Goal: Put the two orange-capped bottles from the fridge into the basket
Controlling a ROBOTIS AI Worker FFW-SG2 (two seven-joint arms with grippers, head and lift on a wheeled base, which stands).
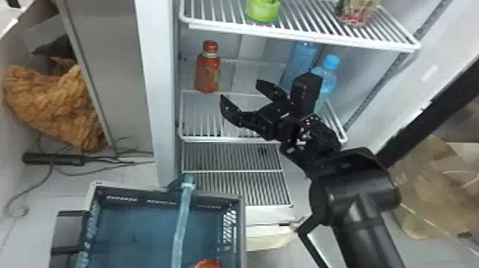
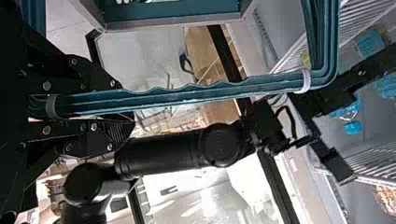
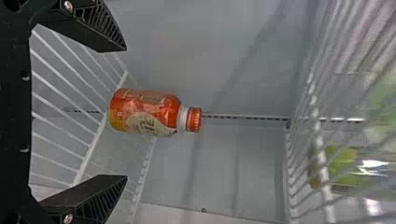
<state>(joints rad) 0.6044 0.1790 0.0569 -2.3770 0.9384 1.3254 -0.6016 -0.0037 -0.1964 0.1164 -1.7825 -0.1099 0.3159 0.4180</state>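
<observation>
Barely showing, a round orange top (image 1: 207,264) sits in the basket (image 1: 241,214), toward its five o'clock, the rest cut off by the head view's bottom edge. The right gripper (image 1: 239,89), spread wide and empty, hides part of a blue-capped bottle (image 1: 330,73). An orange-capped bottle (image 1: 207,71) stands on the fridge shelf (image 1: 228,139), at ten o'clock from those fingertips and apart from them. The left gripper (image 2: 122,104) is clamped on the basket's teal handle (image 2: 187,94).

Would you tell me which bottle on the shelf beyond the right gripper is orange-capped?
The orange plastic bottle at the left; the blue plastic bottles stand farther right.
</observation>
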